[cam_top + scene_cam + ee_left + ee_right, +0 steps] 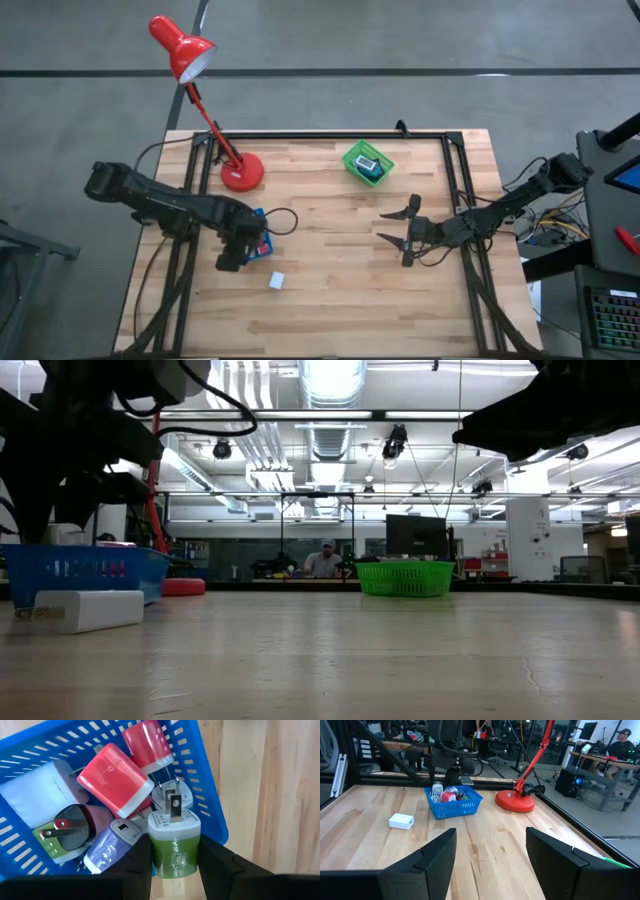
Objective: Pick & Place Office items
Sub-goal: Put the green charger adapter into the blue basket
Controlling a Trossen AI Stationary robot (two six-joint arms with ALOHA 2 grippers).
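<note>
In the left wrist view a green cube-like block (175, 845) with a white top and metal prongs sits between the fingers of my left gripper (175, 867), which is shut on it. The block is at the rim of the blue tray (210, 795). In the tray lie two red blocks (112, 777), a white one, a purple one (107, 847) and a dark one. In the high view my left gripper (232, 256) stands at the tray's near side (264, 240). A white block (277, 281) lies flat on the table. My right gripper (400, 232) hovers open at the table's right. My left gripper pinches the green block's two opposite side faces (157, 855) between its two fingers (132, 867). The fingers come from above, pointing down. The block stands upright in the hold, its white pronged end up. Its lower end is hidden, so I cannot tell whether it rests on anything.
A green basket (368, 163) holding a teal piece stands at the far middle of the table. A red desk lamp (240, 172) has its base at the far left, behind the blue tray. Bare wood lies between the two arms. A person sits in the room beyond the table.
</note>
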